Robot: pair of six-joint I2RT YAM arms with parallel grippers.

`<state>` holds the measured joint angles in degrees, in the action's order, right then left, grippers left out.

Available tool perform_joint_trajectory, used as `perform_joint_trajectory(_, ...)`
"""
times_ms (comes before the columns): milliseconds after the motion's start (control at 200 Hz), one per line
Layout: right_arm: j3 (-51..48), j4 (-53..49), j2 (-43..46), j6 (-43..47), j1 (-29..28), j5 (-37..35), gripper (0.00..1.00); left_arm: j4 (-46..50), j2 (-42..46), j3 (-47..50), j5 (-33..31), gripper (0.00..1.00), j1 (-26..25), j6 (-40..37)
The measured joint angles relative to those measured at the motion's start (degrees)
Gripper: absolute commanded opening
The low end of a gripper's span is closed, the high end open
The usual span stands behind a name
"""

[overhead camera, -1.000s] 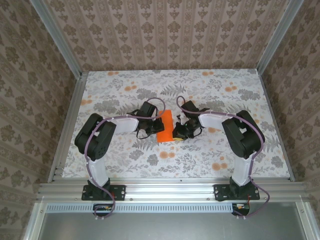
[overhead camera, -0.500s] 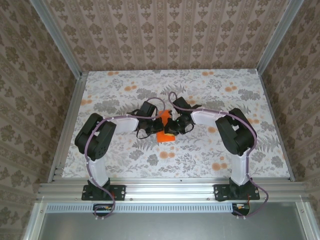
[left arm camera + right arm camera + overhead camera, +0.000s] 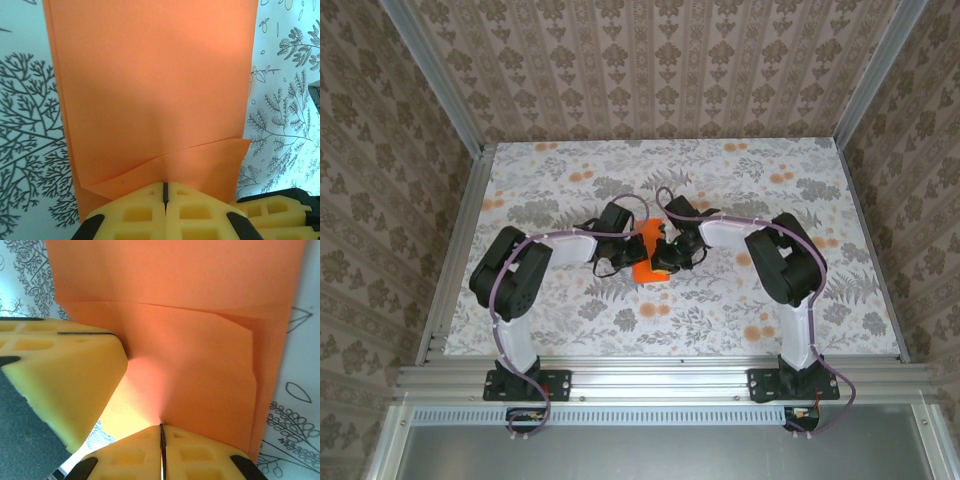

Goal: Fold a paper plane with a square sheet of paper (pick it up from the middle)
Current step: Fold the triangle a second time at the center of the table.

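The square sheet of paper (image 3: 644, 270) is bright orange and folded into a narrow strip at the middle of the table, between both grippers. In the left wrist view the paper (image 3: 155, 90) shows a folded layer with a slanted edge, and my left gripper (image 3: 164, 186) is shut with the paper's near edge puckered into the seam. In the right wrist view my right gripper (image 3: 161, 427) is slightly open at the opposite edge of the paper (image 3: 200, 365). The left gripper's yellow fingers (image 3: 60, 375) press the sheet close beside it. From above, the left gripper (image 3: 632, 252) and right gripper (image 3: 660, 256) nearly touch.
A floral tablecloth (image 3: 720, 180) covers the table, with small orange flower prints (image 3: 755, 330). Aluminium rails (image 3: 450, 260) and wallpapered walls enclose it on three sides. Both arms bend inward over the table's centre.
The right gripper has swung left from beside the paper onto it and now covers much of the strip. The left gripper has stayed in place on the paper.
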<state>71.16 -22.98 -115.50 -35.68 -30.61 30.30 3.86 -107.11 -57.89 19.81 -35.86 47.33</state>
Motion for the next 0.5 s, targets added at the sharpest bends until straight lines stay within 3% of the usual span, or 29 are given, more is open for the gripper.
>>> perform_joint_trajectory(500,-16.52,6.27,9.9,0.9,6.45,5.31,0.12,-0.42,-0.44,0.11,2.91,0.05,-0.07,0.0)
